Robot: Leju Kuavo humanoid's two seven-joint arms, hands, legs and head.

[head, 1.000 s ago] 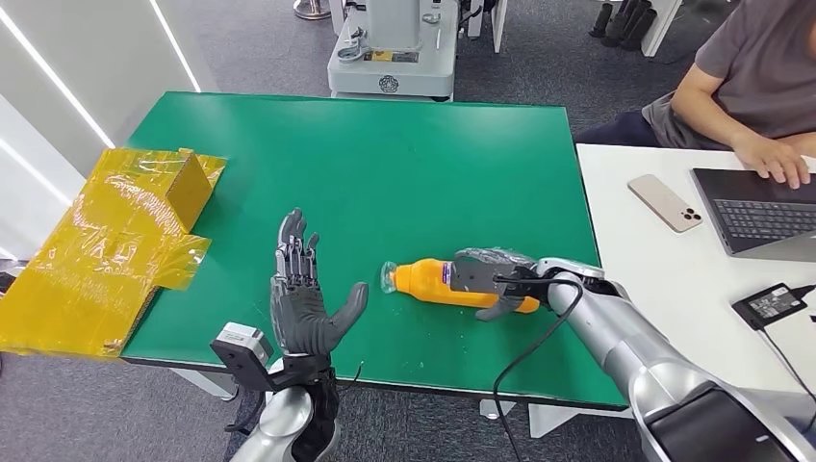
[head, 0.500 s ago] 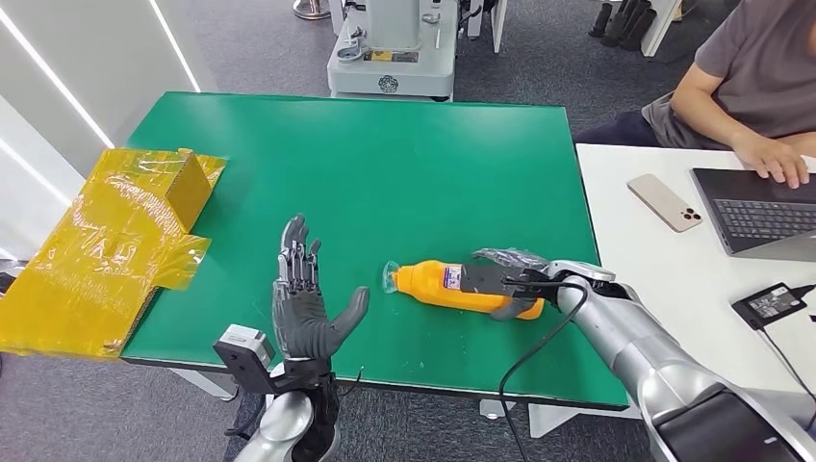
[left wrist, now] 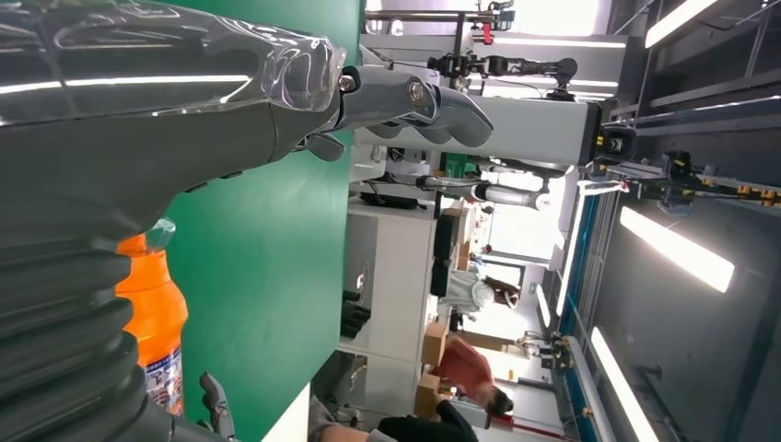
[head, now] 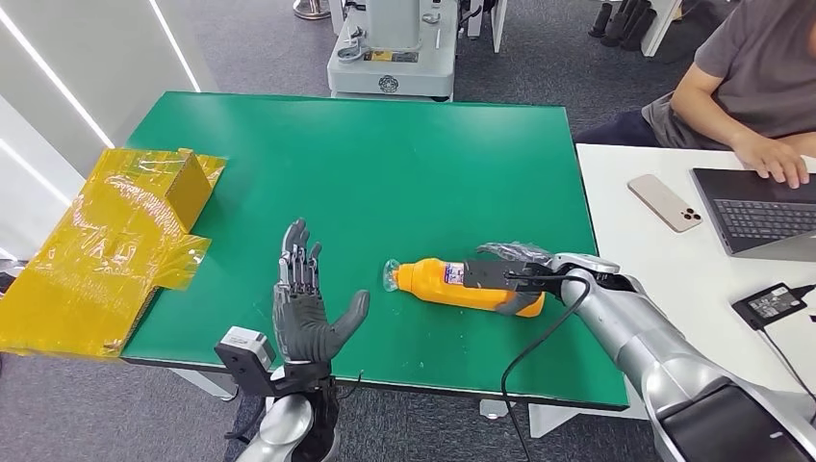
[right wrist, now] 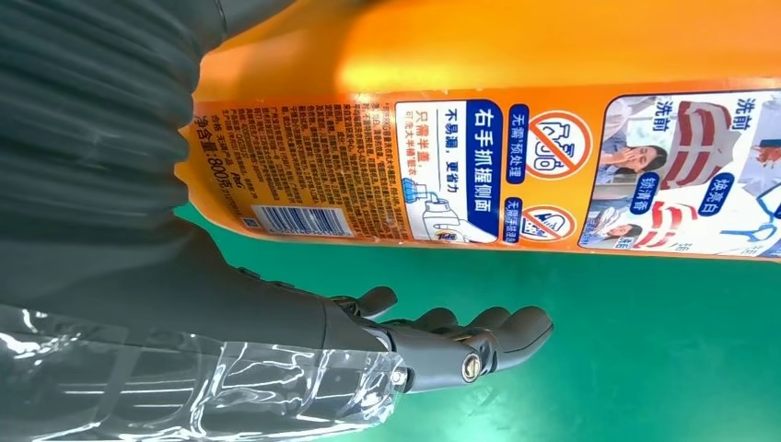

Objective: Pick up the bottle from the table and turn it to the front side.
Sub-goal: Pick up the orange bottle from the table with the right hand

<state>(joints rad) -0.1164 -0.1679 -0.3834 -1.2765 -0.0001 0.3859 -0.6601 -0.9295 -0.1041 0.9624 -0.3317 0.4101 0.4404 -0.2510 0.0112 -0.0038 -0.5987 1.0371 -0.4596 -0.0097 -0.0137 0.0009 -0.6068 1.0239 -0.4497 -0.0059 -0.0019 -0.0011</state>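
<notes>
Head view: high on the body, facing forward and down over the green table (head: 404,154), arms entering from 6 o'clock. Wrist views: turned sideways, close behind each hand, right one very near the orange bottle (right wrist: 516,120). Shared across all three: bottle and table.

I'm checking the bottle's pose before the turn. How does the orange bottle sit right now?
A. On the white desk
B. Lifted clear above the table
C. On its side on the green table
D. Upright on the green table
C: the orange bottle lies lengthwise on the green table, with the right hand at its base end.
</notes>
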